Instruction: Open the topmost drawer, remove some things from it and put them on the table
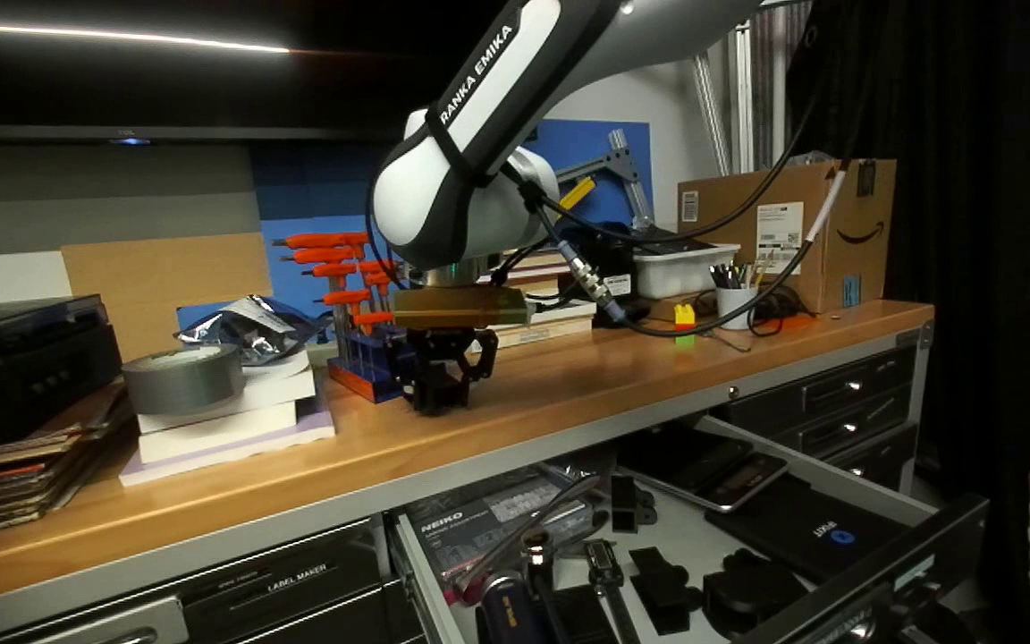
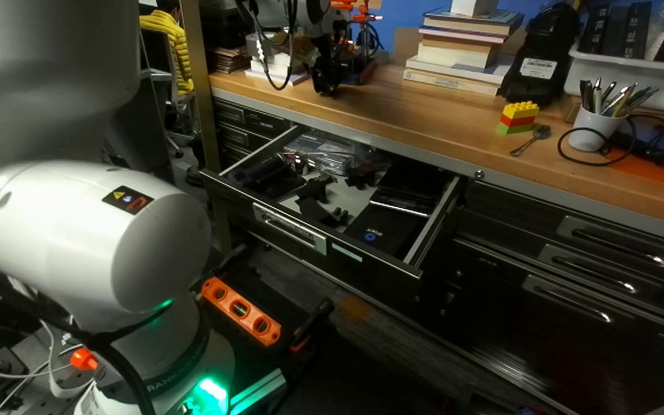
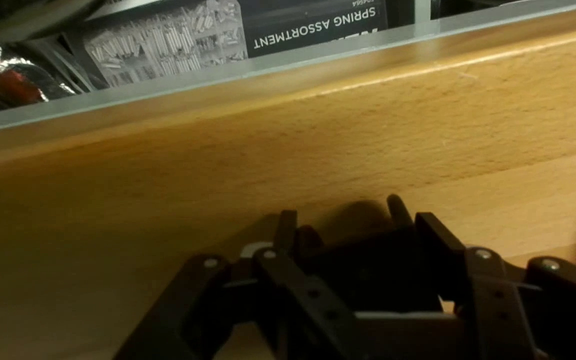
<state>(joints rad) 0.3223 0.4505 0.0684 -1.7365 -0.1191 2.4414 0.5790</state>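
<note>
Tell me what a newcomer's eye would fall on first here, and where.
Most likely the big white robot arm, reaching over the wooden table with its gripper closed on a small black object. Next, the crowded open drawer, jutting from under the wooden table. Then perhaps the orange-red tool handles near the gripper.

The wide, flat dark grey metal drawer [image 2: 384,268] is pulled out, its pale floor [image 1: 685,535] showing. A few small, chunky black things [image 1: 662,595] lie on it. Another black chunky thing [image 3: 368,267] is held between the fingers [image 3: 434,234], low over the long, thick, light-brown wooden desk [image 1: 537,385]. Whether it touches is hard to tell.
</note>
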